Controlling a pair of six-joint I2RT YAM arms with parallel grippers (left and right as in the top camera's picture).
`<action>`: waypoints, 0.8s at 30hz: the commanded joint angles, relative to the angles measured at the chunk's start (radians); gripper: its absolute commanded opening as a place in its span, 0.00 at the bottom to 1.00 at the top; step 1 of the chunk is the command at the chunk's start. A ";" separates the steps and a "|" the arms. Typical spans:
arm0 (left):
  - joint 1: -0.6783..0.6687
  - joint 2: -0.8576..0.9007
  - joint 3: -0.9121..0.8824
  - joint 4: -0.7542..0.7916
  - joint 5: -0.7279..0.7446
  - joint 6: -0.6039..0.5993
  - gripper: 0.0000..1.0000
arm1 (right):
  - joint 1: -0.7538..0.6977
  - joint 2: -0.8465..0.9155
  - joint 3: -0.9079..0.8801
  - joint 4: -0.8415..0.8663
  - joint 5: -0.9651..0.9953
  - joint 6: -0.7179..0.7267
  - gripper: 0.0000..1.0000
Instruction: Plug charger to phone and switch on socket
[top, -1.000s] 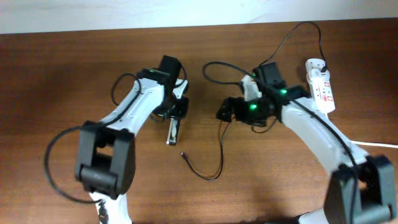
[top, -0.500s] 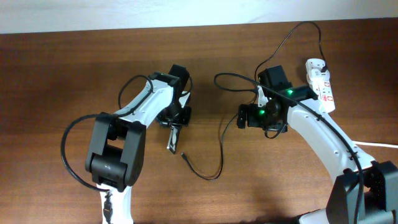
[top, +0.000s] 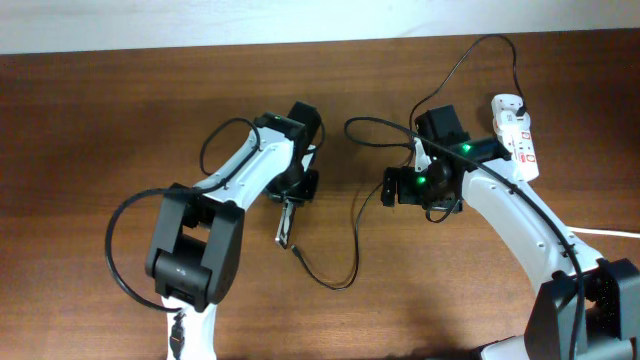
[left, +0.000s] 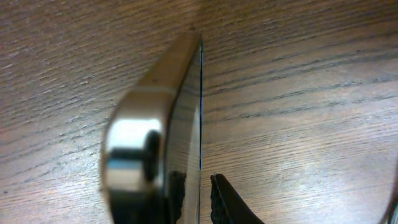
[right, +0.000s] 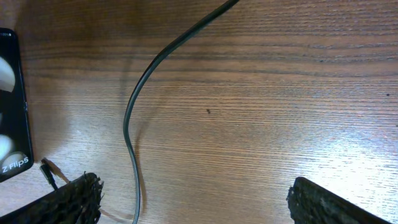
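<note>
The black phone (top: 284, 225) stands on its long edge on the table, just released by my left gripper (top: 295, 192). In the left wrist view the phone (left: 168, 118) is seen end-on between the slightly open jaws (left: 196, 196). My right gripper (top: 388, 186) is open and empty, to the right of the phone. In the right wrist view its jaws (right: 199, 202) straddle bare wood, with the phone screen (right: 11, 106) at the left edge. The black charger cable (top: 356, 225) loops from the white socket (top: 516, 140) down to its connector tip (top: 295, 248), which lies just below the phone. The cable (right: 134, 112) and tip (right: 46, 169) also show there.
The charger's black plug (top: 521, 103) sits at the far end of the socket. The socket's thick white cord (top: 605, 231) runs off the right edge. A white wall strip borders the table's far edge.
My left gripper has shifted right with the phone, which now leans slightly less. My right gripper pulled back to the right a second ago and has since stayed still.
</note>
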 joint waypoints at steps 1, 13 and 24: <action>-0.009 0.006 -0.003 -0.007 -0.039 -0.035 0.14 | -0.005 0.000 0.002 -0.001 0.013 -0.003 0.99; -0.011 0.006 -0.035 0.000 -0.039 -0.057 0.18 | -0.005 0.000 0.002 -0.001 0.013 -0.003 0.99; 0.042 -0.029 0.054 0.012 0.043 -0.056 0.00 | -0.003 0.000 0.002 -0.010 -0.063 -0.033 0.99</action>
